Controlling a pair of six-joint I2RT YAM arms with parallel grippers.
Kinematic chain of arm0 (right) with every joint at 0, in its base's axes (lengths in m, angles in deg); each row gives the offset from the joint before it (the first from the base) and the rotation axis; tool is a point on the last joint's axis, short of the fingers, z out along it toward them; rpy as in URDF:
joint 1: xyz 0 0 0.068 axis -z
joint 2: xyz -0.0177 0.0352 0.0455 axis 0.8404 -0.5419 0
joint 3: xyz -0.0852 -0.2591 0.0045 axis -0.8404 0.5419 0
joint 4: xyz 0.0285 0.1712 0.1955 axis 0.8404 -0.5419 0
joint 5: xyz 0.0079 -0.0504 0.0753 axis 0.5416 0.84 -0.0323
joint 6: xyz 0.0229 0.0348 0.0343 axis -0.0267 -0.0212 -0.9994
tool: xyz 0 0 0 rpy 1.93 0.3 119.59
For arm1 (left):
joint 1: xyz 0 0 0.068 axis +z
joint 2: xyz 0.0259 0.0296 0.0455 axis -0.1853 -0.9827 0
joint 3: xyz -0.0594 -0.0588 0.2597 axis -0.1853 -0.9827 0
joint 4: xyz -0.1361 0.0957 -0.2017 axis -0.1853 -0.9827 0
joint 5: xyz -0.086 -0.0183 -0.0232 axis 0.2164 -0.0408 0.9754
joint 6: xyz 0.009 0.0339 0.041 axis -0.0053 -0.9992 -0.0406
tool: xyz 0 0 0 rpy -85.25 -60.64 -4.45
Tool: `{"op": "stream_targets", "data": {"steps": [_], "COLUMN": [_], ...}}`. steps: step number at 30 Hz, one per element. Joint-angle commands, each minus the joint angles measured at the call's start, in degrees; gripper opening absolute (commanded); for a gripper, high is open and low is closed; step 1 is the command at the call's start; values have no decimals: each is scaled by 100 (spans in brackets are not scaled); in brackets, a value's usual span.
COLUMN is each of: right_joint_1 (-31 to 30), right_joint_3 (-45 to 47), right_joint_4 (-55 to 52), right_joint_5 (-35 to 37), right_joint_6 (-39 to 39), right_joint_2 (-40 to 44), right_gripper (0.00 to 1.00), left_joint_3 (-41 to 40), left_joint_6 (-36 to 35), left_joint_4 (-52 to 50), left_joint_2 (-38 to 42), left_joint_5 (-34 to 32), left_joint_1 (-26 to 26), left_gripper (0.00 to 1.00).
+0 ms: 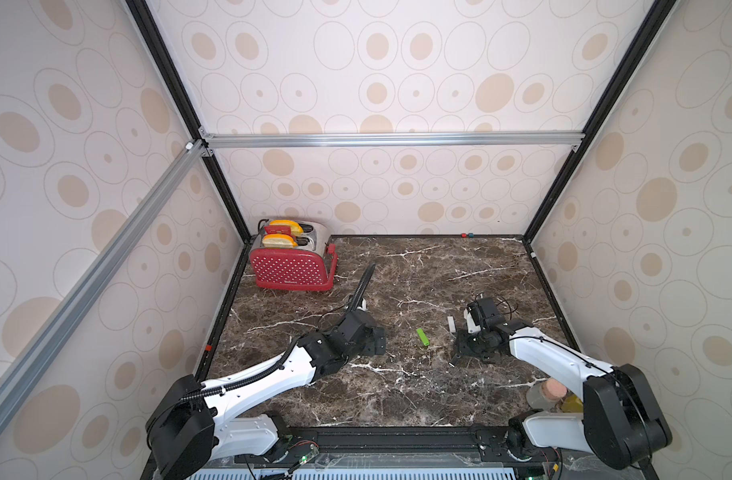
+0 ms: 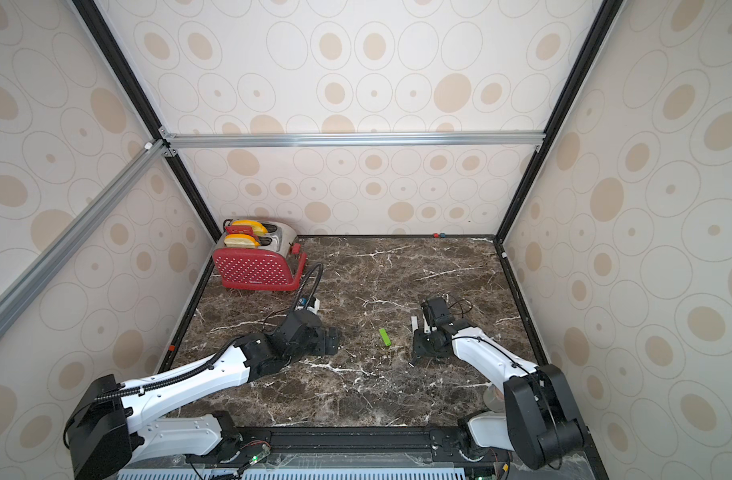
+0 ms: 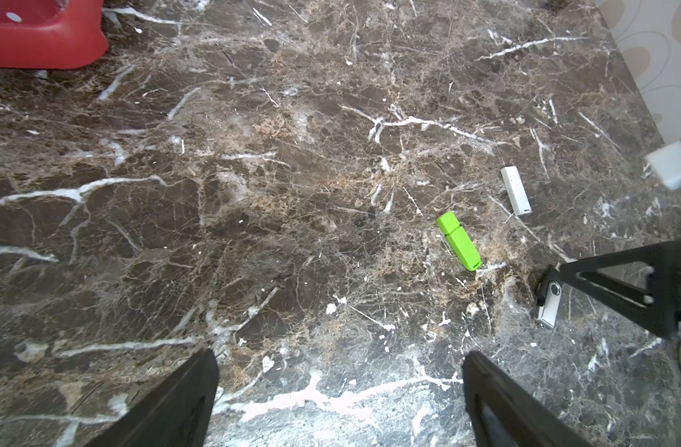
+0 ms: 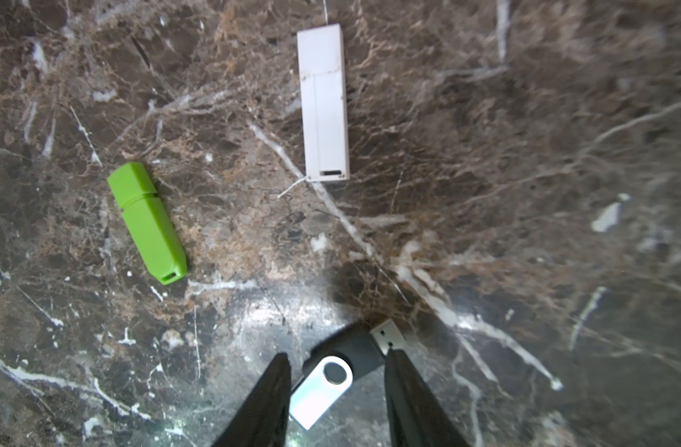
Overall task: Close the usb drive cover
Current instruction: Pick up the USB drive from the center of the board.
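The usb drive (image 4: 354, 352) is a black swivel stick lying on the marble table, its plug (image 4: 387, 334) bare. Its silver cover (image 4: 319, 394) is swung out at an angle to the body. My right gripper (image 4: 338, 354) is down over it, one finger by the cover and the other by the plug, but it is not yet shut on the drive. In a top view the right gripper (image 1: 455, 357) sits right of centre. The left wrist view shows the drive (image 3: 548, 305) beside a right finger. My left gripper (image 3: 340, 354) is open and holds nothing, left of centre (image 1: 380, 340).
A green capped stick (image 1: 422, 337) lies between the two grippers, and a white stick (image 1: 451, 324) lies just beyond the right one. A red toaster (image 1: 291, 268) stands at the back left corner. A jar (image 1: 547, 392) stands behind the right arm at the front right.
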Motion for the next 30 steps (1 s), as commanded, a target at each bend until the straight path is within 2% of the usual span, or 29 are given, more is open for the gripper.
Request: {"op": "stream_targets", "data": {"steps": [1, 9, 18, 30], "right_joint_1": [-48, -45, -56, -86], "right_joint_3": [-193, 49, 248, 204], "right_joint_4": [-670, -698, -33, -78], "right_joint_5": [413, 275, -418, -199], "right_joint_6": [127, 18, -84, -14], "right_joint_2": [238, 261, -71, -404], "right_gripper": [44, 43, 43, 43], "left_joint_3": [241, 335, 291, 234], "left_joint_6": [-22, 58, 64, 73], "left_joint_4": [-125, -313, -344, -362], "left_joint_2": [-43, -98, -48, 2], "left_joint_5": [-28, -6, -15, -43], "left_joint_1": [38, 38, 38, 38], "left_gripper": [99, 99, 99, 99]}}
